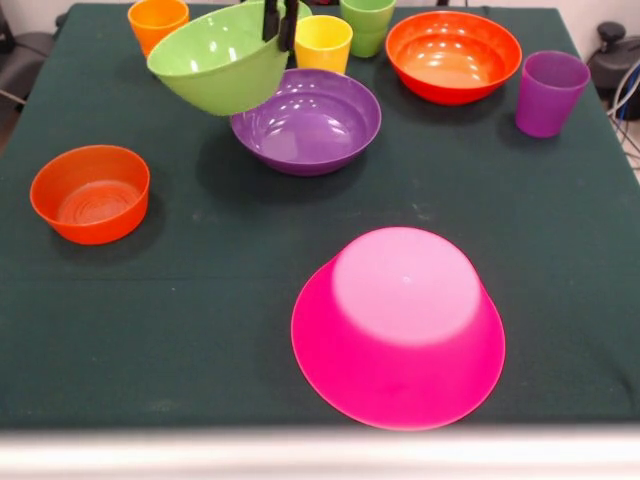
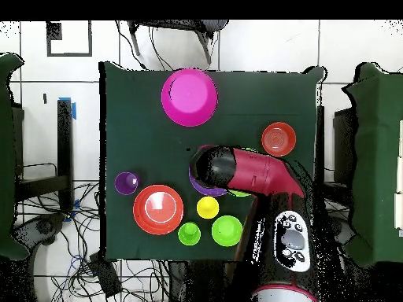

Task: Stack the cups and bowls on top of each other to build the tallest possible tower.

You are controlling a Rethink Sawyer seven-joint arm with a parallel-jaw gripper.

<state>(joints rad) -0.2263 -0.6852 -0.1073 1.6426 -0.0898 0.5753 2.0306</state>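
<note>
My gripper comes down at the far side and is shut on the rim of the light green bowl. That bowl hangs tilted in the air, just left of and above the wide purple bowl. The pink bowl lies upside down near the front edge. One orange-red bowl sits at the left, a wider one at the far right. The orange cup, yellow cup, green cup and purple cup stand upright along the back.
All pieces but the held bowl rest on a dark green cloth. In the overhead view the red arm covers most of the purple bowl and the held bowl. Another green round piece sits beside the green cup there.
</note>
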